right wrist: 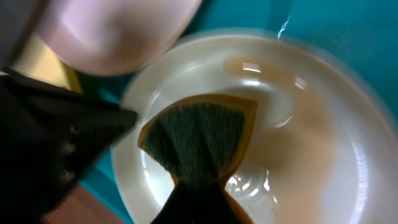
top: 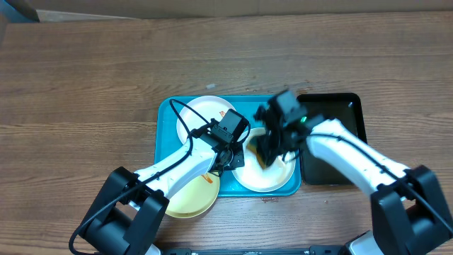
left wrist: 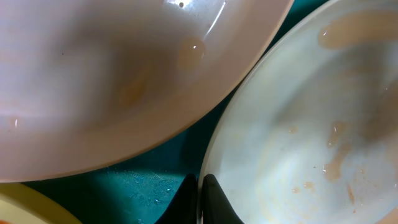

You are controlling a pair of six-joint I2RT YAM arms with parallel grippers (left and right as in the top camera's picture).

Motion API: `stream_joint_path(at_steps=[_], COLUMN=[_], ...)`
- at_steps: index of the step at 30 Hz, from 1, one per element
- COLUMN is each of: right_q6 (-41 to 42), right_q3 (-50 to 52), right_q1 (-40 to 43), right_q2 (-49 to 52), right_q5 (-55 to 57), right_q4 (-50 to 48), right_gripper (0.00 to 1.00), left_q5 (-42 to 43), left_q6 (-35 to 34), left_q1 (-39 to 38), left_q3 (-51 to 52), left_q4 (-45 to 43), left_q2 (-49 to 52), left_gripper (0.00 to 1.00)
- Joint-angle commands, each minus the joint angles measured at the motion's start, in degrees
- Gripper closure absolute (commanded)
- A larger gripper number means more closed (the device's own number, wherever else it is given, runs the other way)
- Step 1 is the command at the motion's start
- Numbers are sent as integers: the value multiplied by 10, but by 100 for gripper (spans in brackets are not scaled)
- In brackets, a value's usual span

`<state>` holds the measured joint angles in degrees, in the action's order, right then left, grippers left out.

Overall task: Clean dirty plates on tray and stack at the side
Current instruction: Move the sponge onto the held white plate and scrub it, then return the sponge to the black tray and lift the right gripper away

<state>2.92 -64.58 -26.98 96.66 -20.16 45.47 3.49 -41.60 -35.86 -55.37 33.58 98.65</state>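
Jaws L: L gripper [left wrist: 198,190] tips together, no gap, sitting at rim of front white plate [top: 272,178]; can't tell if rim's pinched.
Jaws R: R gripper [right wrist: 194,198] clamped on sponge [right wrist: 200,138], green scrub face up, orange edge.
Yellow plate [top: 187,202]: 7 o'clock of tray [top: 164,134], overhangs tray's near rim, partly under L arm; orange-red smear.
Rear white plate [top: 202,117]: 11 o'clock in tray, smear by its right edge.
Front white plate: 5 o'clock in tray, wet w/ pale orange film; sponge held above its 10 o'clock part.
Black tray [top: 336,113]: just beside tray at 3 o'clock, under R arm.
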Motion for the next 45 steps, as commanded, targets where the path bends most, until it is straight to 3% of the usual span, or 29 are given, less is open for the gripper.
stream_joint_path(at_steps=[1, 6, 10, 14, 22, 25, 30, 33, 34, 38, 41, 44, 45], right_q6=[-16, -19, 0, 49, 46, 46, 46, 46, 63, 81, 101, 107, 107], right_q3=[-70, -103, -89, -63, 24, 34, -13, -74, -119, -173, -177, -171, -170], right_q1=[48, 139, 208, 256, 269, 269, 271, 272, 280, 311, 345, 382, 392], right_q2=[-3, -3, -2, 7, 39, 46, 45, 45, 45, 45, 45, 49, 50], right_q5=[-30, -14, 59, 130, 154, 159, 158, 159, 173, 207, 221, 220, 220], right_q4=[37, 102, 110, 73, -39, -50, -28, 16, 45, 63, 56, 57, 61], right_gripper=[96, 96, 96, 96, 95, 74, 55, 48, 39, 34, 28, 0, 0], left_q5=[0, 0, 0, 0, 0, 0, 3, 2, 2, 2, 2, 2, 2], left_q6=[-2, -2, -2, -2, -2, -2, -2, -2, -2, -2, -2, -2, -2], left_q1=[3, 3, 3, 3, 3, 3, 3, 3, 3, 3, 2, 2, 2], left_q3=[5, 5, 5, 5, 5, 5, 5, 5, 5, 5, 5, 5, 5], left_q4=[2, 2, 2, 2, 2, 2, 2, 2, 2, 3, 6, 6, 7], left_q2=[7, 7, 7, 7, 7, 7, 7, 7, 7, 7, 7, 7, 7], left_gripper=[96, 92, 86, 77, 70, 68, 64, 62, 62, 58, 61, 64, 64])
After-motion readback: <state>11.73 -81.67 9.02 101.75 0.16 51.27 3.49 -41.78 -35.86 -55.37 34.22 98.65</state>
